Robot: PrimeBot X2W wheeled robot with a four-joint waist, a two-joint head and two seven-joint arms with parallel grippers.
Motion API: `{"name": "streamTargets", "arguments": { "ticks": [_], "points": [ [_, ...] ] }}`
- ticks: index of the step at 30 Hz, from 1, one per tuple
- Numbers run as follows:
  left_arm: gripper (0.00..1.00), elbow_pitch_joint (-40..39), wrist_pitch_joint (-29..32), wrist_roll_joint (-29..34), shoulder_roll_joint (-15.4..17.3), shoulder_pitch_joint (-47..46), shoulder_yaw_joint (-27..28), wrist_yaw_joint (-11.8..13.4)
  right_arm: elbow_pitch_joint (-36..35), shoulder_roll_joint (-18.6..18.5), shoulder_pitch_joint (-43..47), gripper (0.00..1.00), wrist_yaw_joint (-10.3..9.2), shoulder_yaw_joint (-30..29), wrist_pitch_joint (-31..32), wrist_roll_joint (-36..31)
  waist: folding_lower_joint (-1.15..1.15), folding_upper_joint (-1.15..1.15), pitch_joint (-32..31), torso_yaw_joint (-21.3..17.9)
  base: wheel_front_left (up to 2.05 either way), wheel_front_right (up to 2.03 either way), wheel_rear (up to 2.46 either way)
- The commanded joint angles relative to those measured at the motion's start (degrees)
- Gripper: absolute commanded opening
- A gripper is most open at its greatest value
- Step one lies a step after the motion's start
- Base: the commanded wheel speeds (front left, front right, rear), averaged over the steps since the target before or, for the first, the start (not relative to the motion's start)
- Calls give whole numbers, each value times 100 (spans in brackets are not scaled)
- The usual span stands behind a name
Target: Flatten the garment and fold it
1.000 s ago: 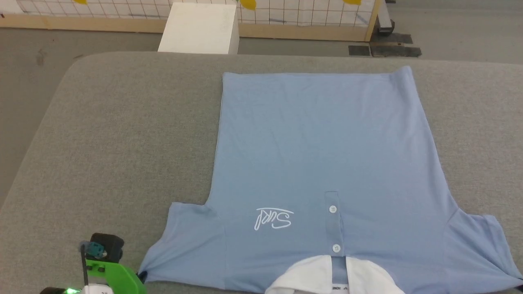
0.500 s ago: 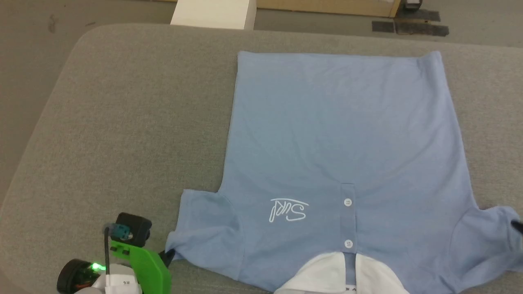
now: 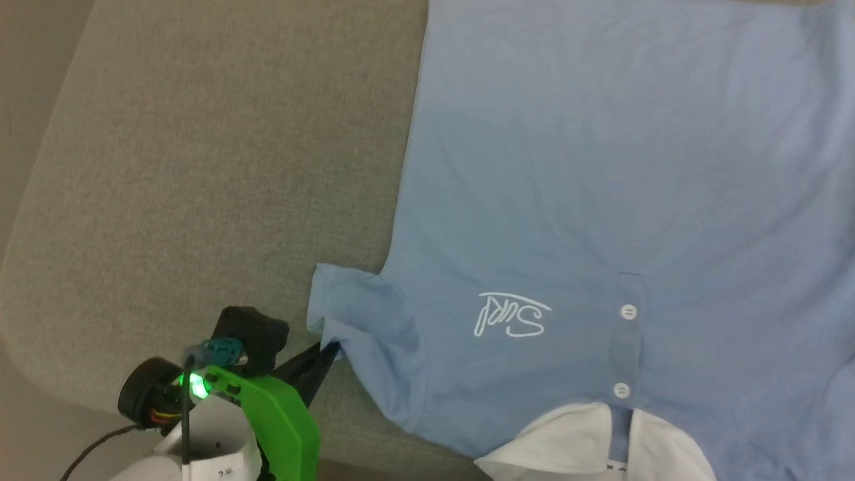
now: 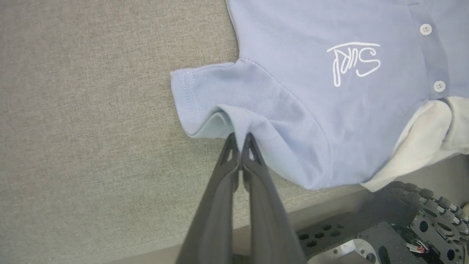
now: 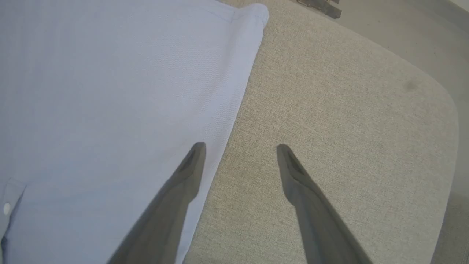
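The light blue short-sleeved polo shirt (image 3: 601,167) lies flat, front up, on the grey woven-fabric table (image 3: 200,167) with rounded corners. Its soft white collar (image 3: 554,447) is at the near edge.

Head view: white cursive chest logo (image 3: 511,314), two round white buttons (image 3: 628,312), and a green wrist housing (image 3: 280,421) with a lit lamp.

Left wrist view: the left gripper (image 4: 240,139), jaws closed, pinches the hem of the left sleeve (image 4: 205,91), raising a small fold. Fine piqué knit and hem stitching are visible.

Right wrist view: the right gripper (image 5: 241,146) has its jaws wide apart and empty. One finger is over the shirt's side edge, the other over bare table.
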Motion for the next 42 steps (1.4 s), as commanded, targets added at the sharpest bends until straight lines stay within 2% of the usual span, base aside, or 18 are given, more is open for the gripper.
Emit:
{"name": "streamTargets", "arguments": {
  "ticks": [1, 6, 12, 18, 24, 25, 26, 27, 35, 42],
  "points": [
    [0, -50, -59, 87, -37, -110, 7, 43, 122, 73, -326, 100, -10, 1, 203, -139, 0, 0, 858, 666, 0, 0, 0],
    [0, -172, -196, 263, -245, -249, -45, 48, 692, 155, -1470, 100, -10, -59, 898, -699, 0, 0, 1334, 1011, 0, 0, 0],
    [0, -142, -365, 400, -461, -373, -107, 0, 1298, 215, -2447, 100, -10, -122, 1270, -1339, 0, 0, 1691, 1309, 0, 0, 0],
    [0, -103, -468, 435, -615, -457, -134, -42, 1686, 181, -2895, 100, -10, -152, 1331, -1785, 0, 0, 1903, 1496, 0, 0, 0],
    [0, -20, -538, 447, -688, -455, -153, -39, 1887, 166, -2854, 100, -10, -67, 1331, -1890, 0, 0, 1975, 1522, 0, 0, 0],
    [0, -8, -544, 445, -697, -453, -156, -38, 1897, 156, -2813, 96, -10, -41, 1341, -1883, 0, 0, 1979, 1516, 0, 0, 0],
    [0, 6, -548, 443, -704, -453, -160, -39, 1904, 138, -2755, 26, -10, -6, 1348, -1868, 0, 0, 1979, 1508, 0, 0, 0],
    [0, 16, -547, 442, -707, -455, -162, -39, 1906, 120, -2705, 0, -10, 18, 1348, -1850, 0, 0, 1975, 1499, 0, 0, 0],
    [0, 108, -483, 413, -694, -491, -143, -8, 1895, 21, -2405, 0, -10, 98, 1132, -1709, 0, 0, 1752, 1318, 0, 0, 0],
    [0, 309, -267, 440, -626, -541, -206, 38, 1980, 11, -1751, 0, -10, 483, 540, -1446, 0, 0, 993, 893, 0, 0, 0]
  ]
}}
